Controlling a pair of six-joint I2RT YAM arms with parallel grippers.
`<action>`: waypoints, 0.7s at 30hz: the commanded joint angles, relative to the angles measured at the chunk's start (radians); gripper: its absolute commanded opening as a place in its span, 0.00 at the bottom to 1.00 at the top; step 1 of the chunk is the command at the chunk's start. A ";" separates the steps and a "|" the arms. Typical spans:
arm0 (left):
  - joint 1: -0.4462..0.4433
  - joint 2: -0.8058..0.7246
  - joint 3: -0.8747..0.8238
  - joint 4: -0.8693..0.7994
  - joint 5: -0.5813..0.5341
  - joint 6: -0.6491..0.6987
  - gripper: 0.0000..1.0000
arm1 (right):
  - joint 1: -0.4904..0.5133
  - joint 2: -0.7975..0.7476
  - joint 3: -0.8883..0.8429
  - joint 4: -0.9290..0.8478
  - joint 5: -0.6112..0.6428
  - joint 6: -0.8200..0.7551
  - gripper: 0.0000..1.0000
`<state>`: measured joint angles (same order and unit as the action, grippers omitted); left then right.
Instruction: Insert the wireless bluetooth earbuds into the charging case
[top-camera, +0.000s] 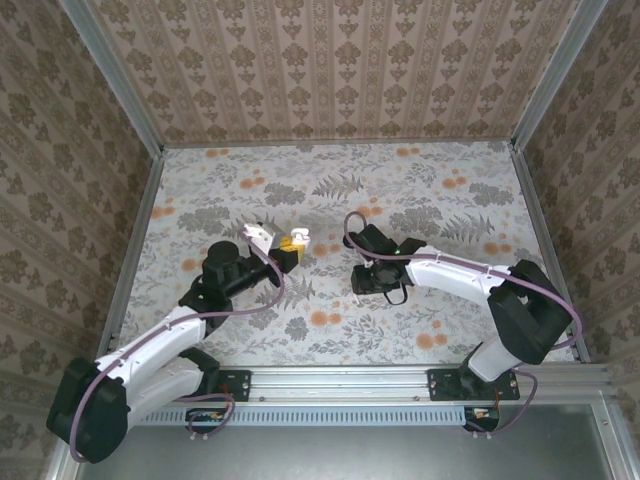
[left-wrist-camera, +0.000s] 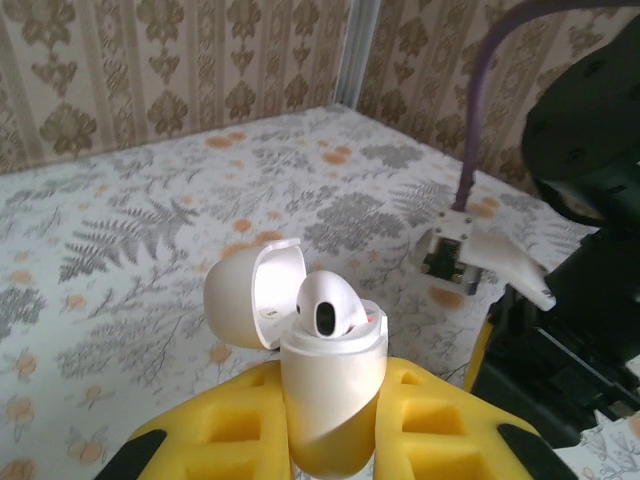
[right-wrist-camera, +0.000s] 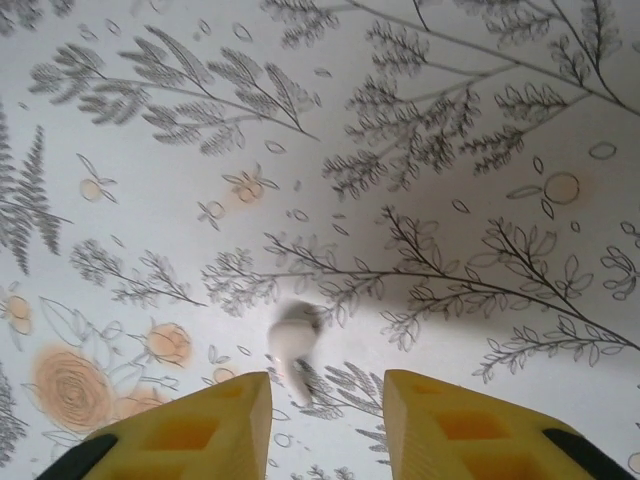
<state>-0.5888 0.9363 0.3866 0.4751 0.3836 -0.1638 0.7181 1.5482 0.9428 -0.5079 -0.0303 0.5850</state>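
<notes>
Lower right gripper (right-wrist-camera: 325, 425), jaws wide and empty, squarely over loose earbud (right-wrist-camera: 293, 345) at table (right-wrist-camera: 480, 130) centre; pinch gently. Hold left gripper (left-wrist-camera: 330, 430), clamped on open case (left-wrist-camera: 335, 385), steady for insertion.

Stretches the left arm (top-camera: 170, 335) forward, left gripper (top-camera: 293, 246) closed around the case (left-wrist-camera: 335, 375). Folds the right arm (top-camera: 450, 270) inward, right gripper (right-wrist-camera: 325, 395) aimed down, fingers spread apart.
</notes>
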 joint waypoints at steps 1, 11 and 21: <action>-0.005 -0.022 -0.034 0.178 0.100 0.016 0.07 | 0.018 0.015 0.036 -0.048 0.000 0.042 0.40; -0.008 -0.066 -0.025 0.131 0.157 0.072 0.06 | 0.051 0.124 0.113 -0.096 0.030 0.045 0.44; -0.008 -0.070 -0.022 0.100 0.129 0.077 0.06 | 0.065 0.213 0.154 -0.129 0.044 0.017 0.43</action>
<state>-0.5896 0.8814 0.3649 0.5728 0.5121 -0.1101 0.7734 1.7317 1.0718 -0.5884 -0.0101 0.6128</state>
